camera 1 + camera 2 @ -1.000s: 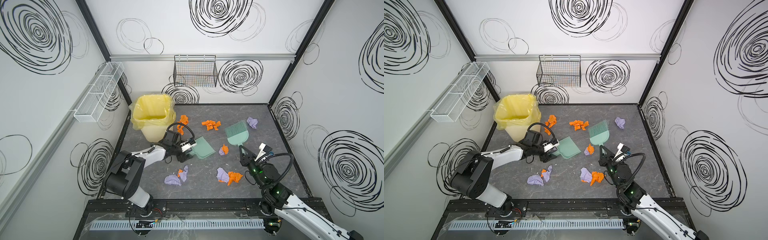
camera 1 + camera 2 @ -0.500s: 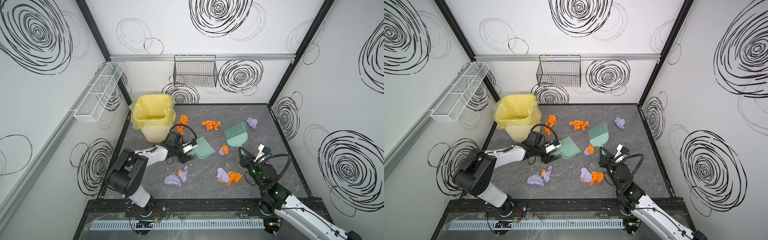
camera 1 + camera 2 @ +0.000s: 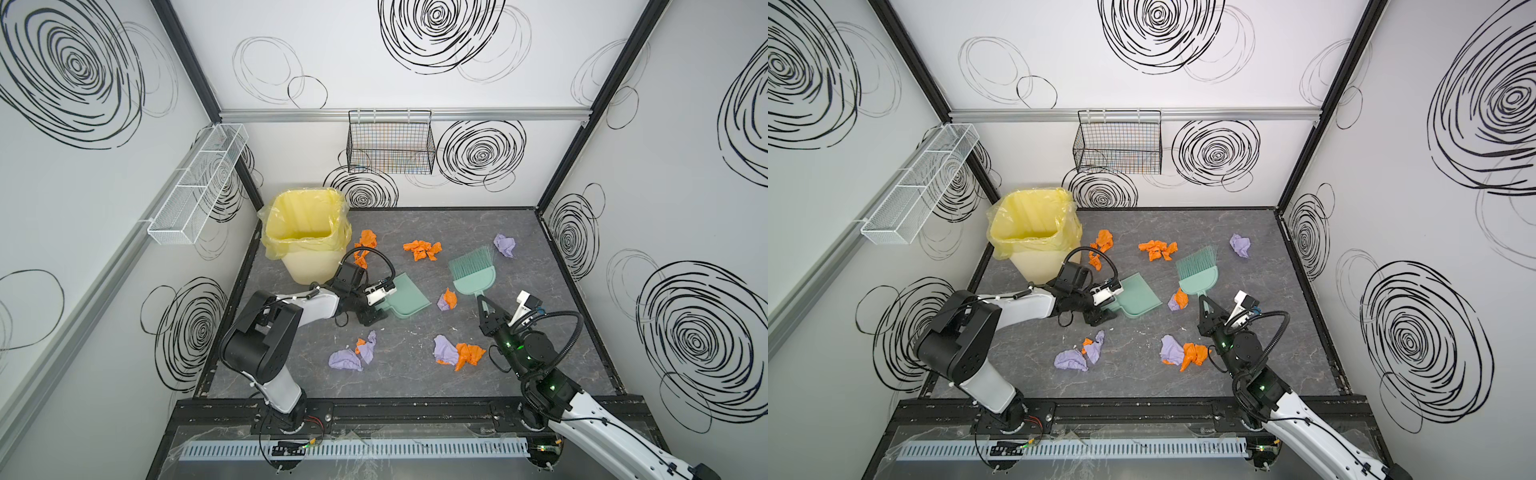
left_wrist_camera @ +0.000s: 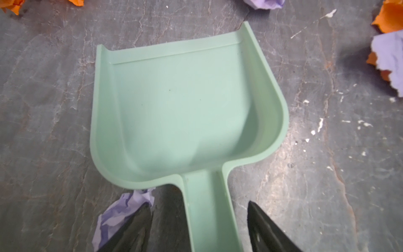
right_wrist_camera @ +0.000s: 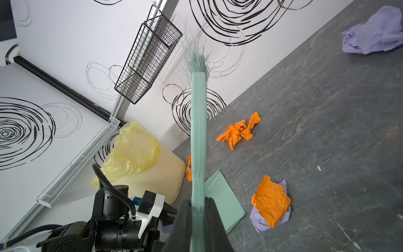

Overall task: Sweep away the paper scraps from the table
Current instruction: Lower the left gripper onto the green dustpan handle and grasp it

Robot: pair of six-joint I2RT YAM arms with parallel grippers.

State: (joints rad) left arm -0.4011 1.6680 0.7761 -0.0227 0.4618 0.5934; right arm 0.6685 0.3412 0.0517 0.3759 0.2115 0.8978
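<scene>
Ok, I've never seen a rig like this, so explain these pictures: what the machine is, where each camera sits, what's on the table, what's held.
It is a two-armed robot at a dark table. Two pictures look down from overhead; the others come from cameras on each wrist. Orange and lilac paper scraps lie scattered near a yellow-lined bin. The right end effector is shut on a green brush. The left end effector is open, its jaws straddling the handle of an empty green dustpan, not yet gripping.
</scene>
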